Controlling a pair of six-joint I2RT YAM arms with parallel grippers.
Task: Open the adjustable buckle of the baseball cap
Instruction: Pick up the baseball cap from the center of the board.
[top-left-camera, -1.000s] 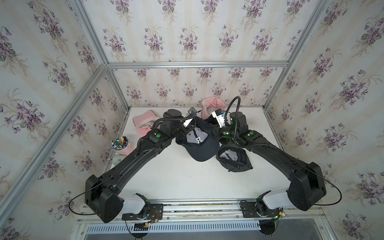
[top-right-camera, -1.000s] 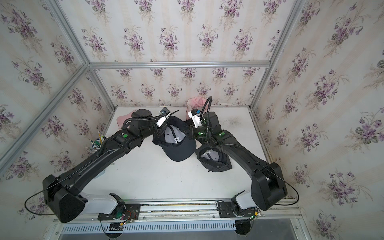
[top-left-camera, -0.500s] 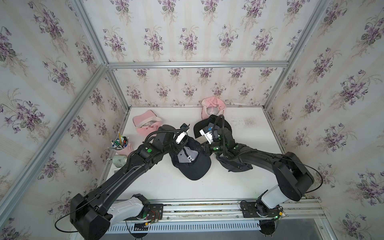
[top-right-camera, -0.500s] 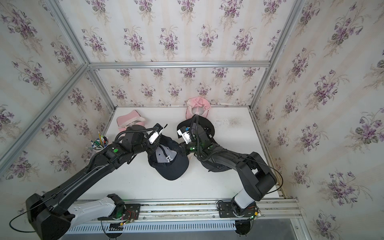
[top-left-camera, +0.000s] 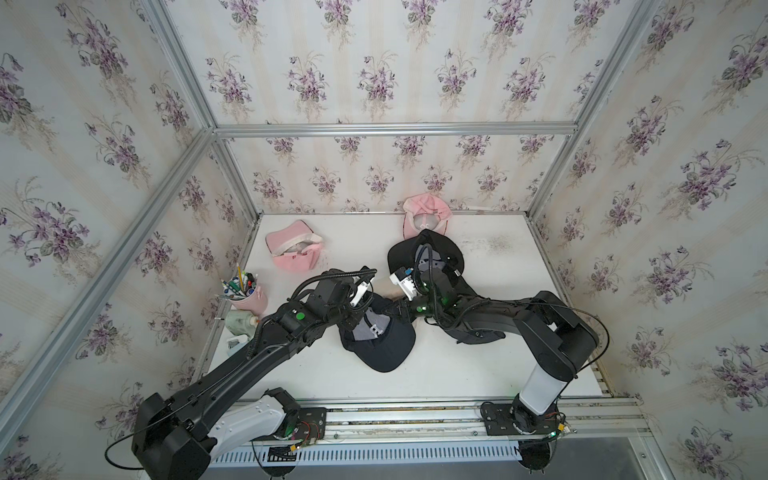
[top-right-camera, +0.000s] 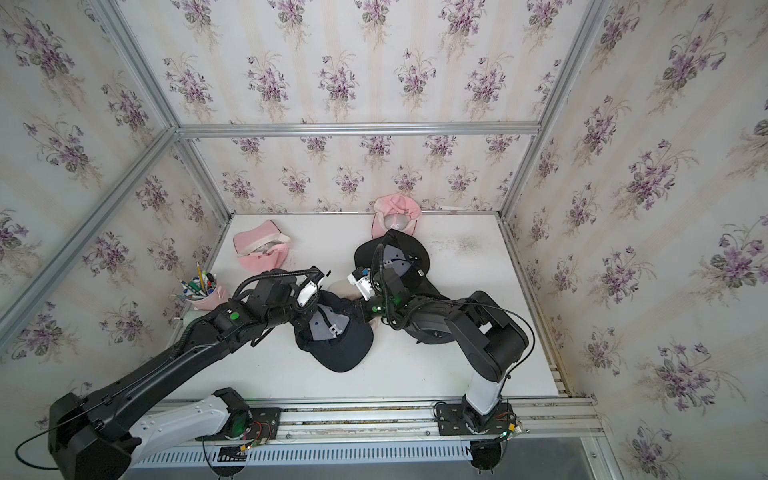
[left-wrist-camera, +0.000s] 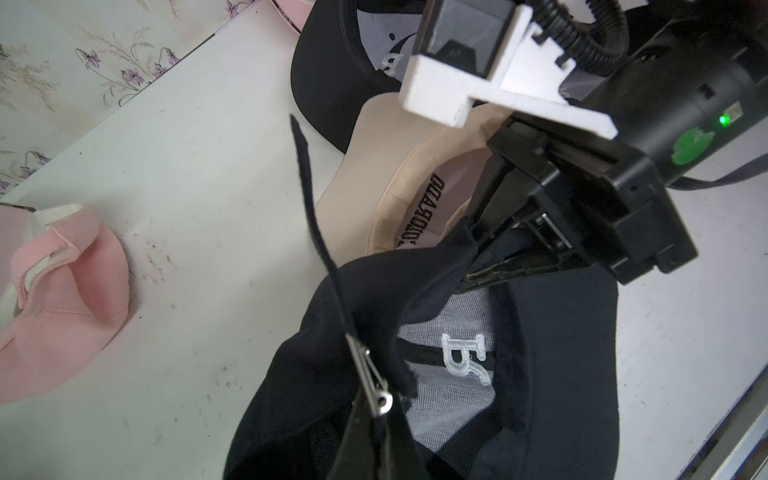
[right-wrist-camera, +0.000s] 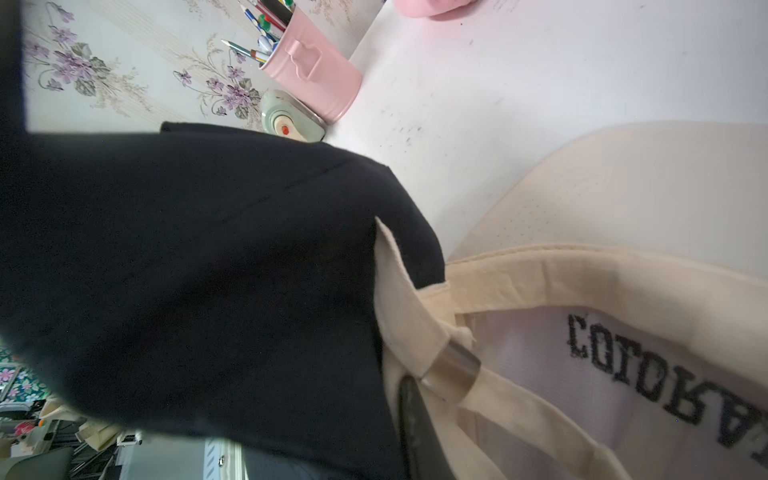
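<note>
- The black baseball cap (top-left-camera: 386, 345) was near the middle of the white table (top-left-camera: 332, 382), between the two arms. It was inverted, with its pale mesh lining upward and its brim toward the near edge.
- The left gripper (left-wrist-camera: 372, 422) was closed, its jaws clamped on the cap's rear strap (left-wrist-camera: 316, 216) directly at the metal buckle (left-wrist-camera: 374, 386).
- The buckle sat at the cap's rear rim, and the strap's free end stood up from it, clear of the cap. Whether the buckle was released could not be determined.
- The right gripper (left-wrist-camera: 471, 249) was at the opposite side of the rear opening, its fingertips against the black rim fabric.
- Whether those jaws were clamped on the fabric or slightly apart could not be determined. In the right wrist view, black fabric covered much of the frame.
- A beige cap (left-wrist-camera: 374, 166) lay inverted on the far side of the black baseball cap, touching it. Its second buckle (right-wrist-camera: 453, 368) was visible in the right wrist view.
- A second black cap (top-left-camera: 440, 245) lay beyond the beige cap.
- A further dark cap (top-left-camera: 478, 336) lay mostly hidden under the right arm.
- One pink cap (top-left-camera: 293, 249) lay toward the far left, and another pink cap (top-left-camera: 426, 214) lay against the rear wall.
- A pink pen cup (top-left-camera: 249, 297) stood at the table's left edge, well apart from the black baseball cap.
</note>
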